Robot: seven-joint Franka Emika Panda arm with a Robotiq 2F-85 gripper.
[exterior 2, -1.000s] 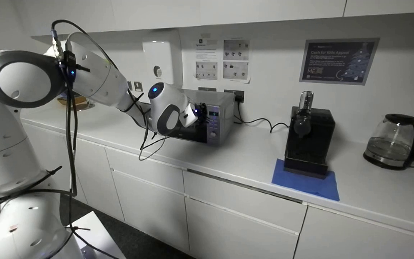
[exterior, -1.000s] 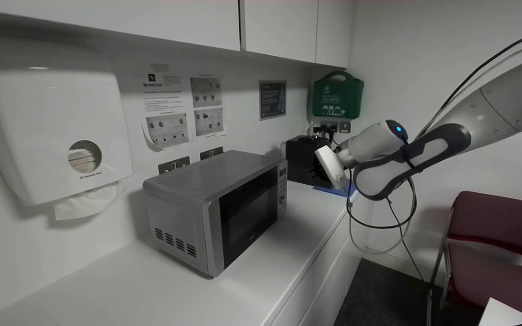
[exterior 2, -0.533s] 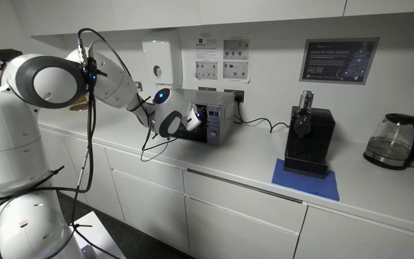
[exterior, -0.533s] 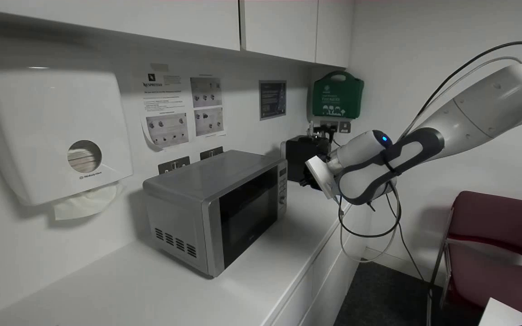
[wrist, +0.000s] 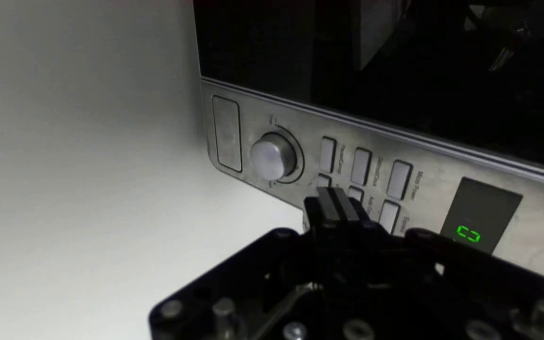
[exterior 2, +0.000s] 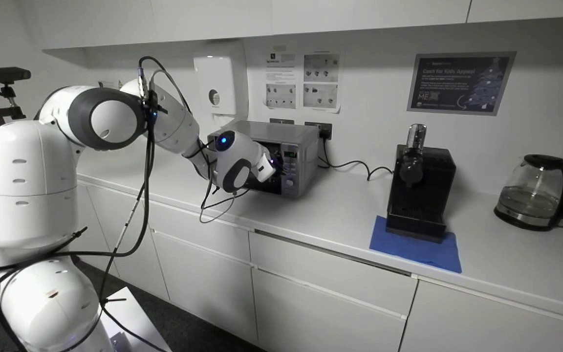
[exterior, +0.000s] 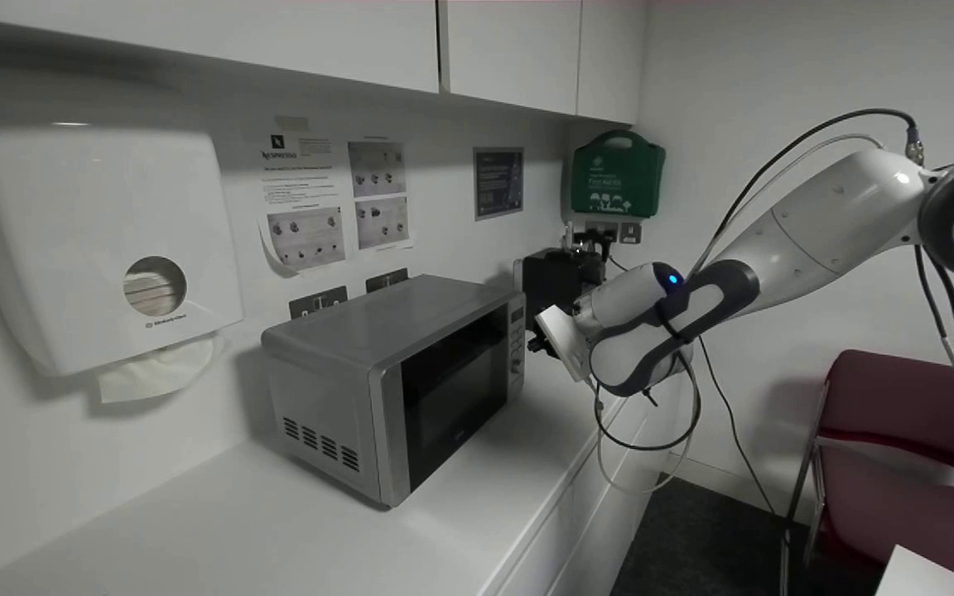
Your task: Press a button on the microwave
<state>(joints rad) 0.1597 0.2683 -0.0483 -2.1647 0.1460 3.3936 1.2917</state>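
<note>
The microwave [exterior: 394,319] is a silver-grey box with a dark window on the counter; it also shows in an exterior view [exterior 2: 306,139], partly behind my arm. In the wrist view its control panel [wrist: 262,104] has a round knob [wrist: 272,157], several grey buttons such as the Micro Power button [wrist: 399,180], and a display [wrist: 482,215] with green digits. My gripper [wrist: 336,204] is shut with nothing between its fingers. Its tips overlap the lower row of buttons and partly hide two of them. I cannot tell whether they touch the panel.
A black coffee machine [exterior 2: 421,195] on a blue cloth [exterior 2: 416,252] and a glass kettle [exterior 2: 530,195] stand farther along the counter [exterior 2: 330,215]. A white dispenser [exterior: 96,223] hangs on the wall. Cupboards [exterior: 518,50] overhang the counter. Cables [exterior: 651,447] loop below my wrist.
My arm has moved toward the microwave and somewhat lower, so the gripper is closer to the control panel. The microwave has not moved.
</note>
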